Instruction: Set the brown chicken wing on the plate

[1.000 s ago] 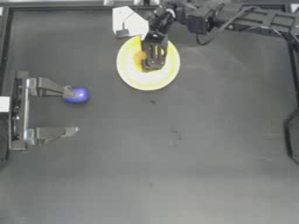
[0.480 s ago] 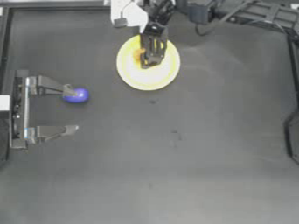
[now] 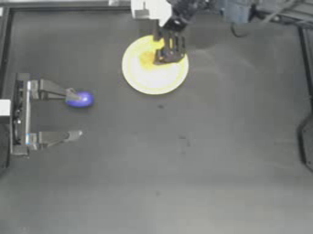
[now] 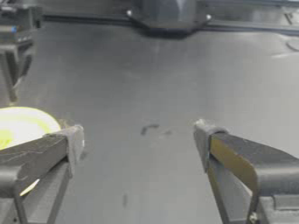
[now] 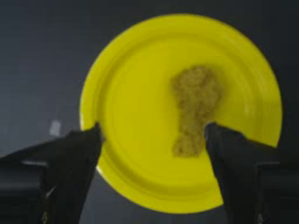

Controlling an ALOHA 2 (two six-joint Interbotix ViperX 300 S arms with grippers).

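The wing (image 5: 196, 109) now lies flat on the plate (image 5: 128, 144), free of the right gripper (image 5: 153, 140), whose jaws stand spread apart with the wing between them but not touched. A second ago the top view showed the gripper low over the middle of the plate with the wing held at its tip; now it has drawn back toward the far edge of the table, and the wing (image 3: 148, 60) shows as a darker patch on the far left part of the plate (image 3: 149, 82), just beside the gripper (image 3: 169, 54). This suggests the release is made and the task is as good as done; what is left is probably only for the right arm to pull clear. The left gripper (image 3: 72, 115) waits at the left side, jaws wide open, with a small blue ball (image 3: 80, 99) against its far finger.
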